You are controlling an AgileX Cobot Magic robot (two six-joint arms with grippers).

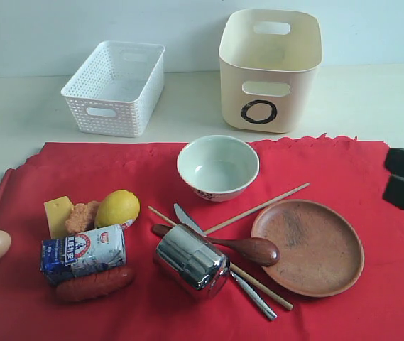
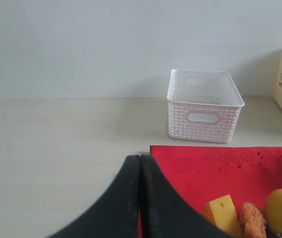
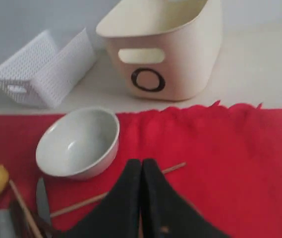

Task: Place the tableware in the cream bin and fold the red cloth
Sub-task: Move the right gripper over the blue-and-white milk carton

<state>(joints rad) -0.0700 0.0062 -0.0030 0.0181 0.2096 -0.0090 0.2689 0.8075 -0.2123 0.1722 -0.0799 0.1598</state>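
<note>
1. Two tools, both pinched fully closed with nothing between their jaws. The right tool (image 3: 141, 164) hangs over the right part of the large bright red cloth (image 1: 344, 170), and the left tool (image 2: 140, 159) hovers off that cloth's far left corner.
2. Well inboard of the right tool's tips runs a thin wooden chopstick (image 3: 173, 168), its long axis lying crosswise to the tool.
3. Just past that sits the pale green-white bowl (image 3: 78, 144), rim up and empty.
4. Farther out, beyond the scalloped edge, the tall cream plastic bin (image 1: 269, 67) stands upright on the pale counter (image 1: 372, 99), mouth open.
5. In the exterior view the round brown plate (image 1: 308, 247) lies just inboard of the right tool.
6. My call: the right arm is the nearer one to bowl, plate and bin alike. It must open its jaws first.
</note>
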